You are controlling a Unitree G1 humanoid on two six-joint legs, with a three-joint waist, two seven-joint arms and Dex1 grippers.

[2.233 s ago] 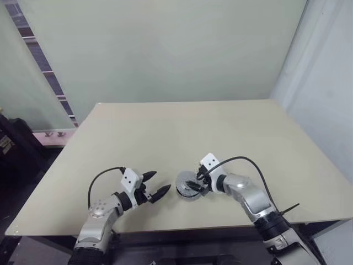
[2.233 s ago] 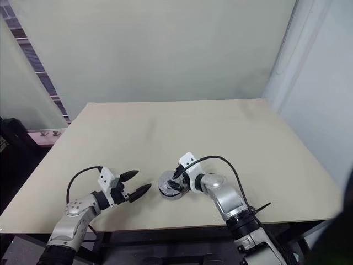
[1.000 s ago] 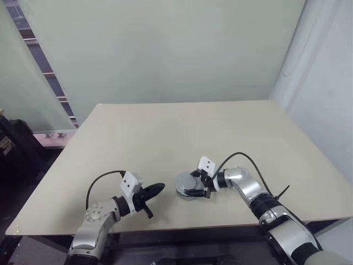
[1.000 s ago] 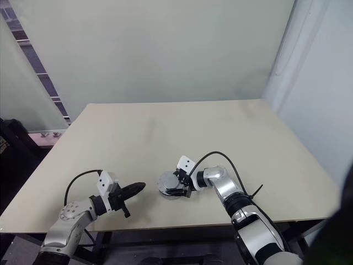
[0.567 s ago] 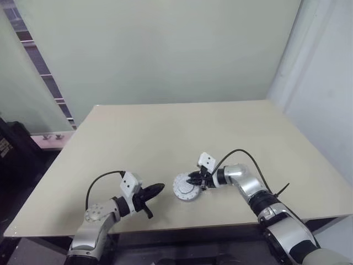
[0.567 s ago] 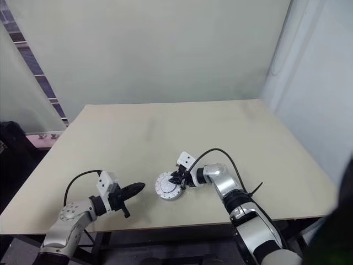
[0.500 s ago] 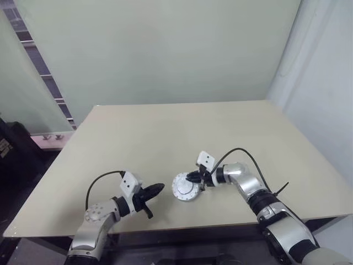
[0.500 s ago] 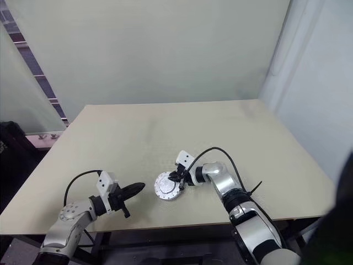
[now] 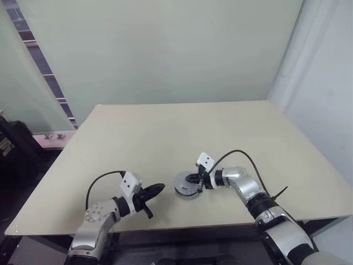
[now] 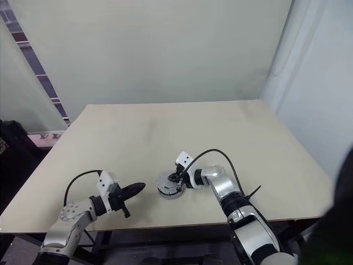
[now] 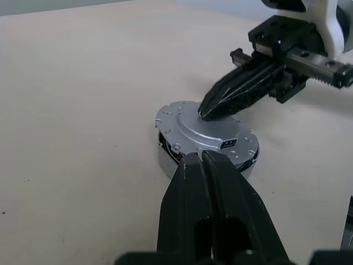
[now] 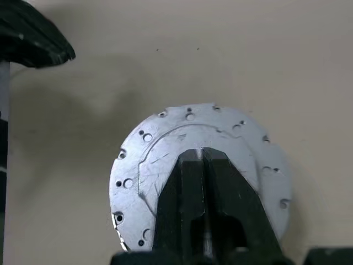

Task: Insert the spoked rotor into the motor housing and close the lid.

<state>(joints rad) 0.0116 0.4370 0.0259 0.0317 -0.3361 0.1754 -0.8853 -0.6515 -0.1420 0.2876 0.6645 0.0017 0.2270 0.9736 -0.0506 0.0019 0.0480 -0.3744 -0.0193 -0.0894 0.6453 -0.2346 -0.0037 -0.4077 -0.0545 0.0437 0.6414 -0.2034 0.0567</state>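
Left eye view shows one beige table (image 9: 165,132) carrying a single round metal assembly near the middle of its near edge: the motor housing (image 9: 186,191) with the lid (image 11: 207,132) lying flat on top of it. There is one housing and one lid; the spoked rotor cannot be made out, since the closed lid covers whatever is inside. The lid's upper face is plain silver-grey with a raised central plate, small holes scattered around its rim and a small dark rectangular mark near one side; no writing on it can be read. Dark slots show in the housing's side wall below the lid.

Two grippers are present. The right gripper (image 11: 207,110) has its two black fingers pressed together, holding nothing, with the tips resting on the lid's top near its centre. The left gripper (image 9: 156,190) sits apart from the housing, toward the table's left near corner, its fingers also clenched together on nothing and pointing at the housing. A black cable loops over each wrist. No labels or brand marks can be read anywhere.
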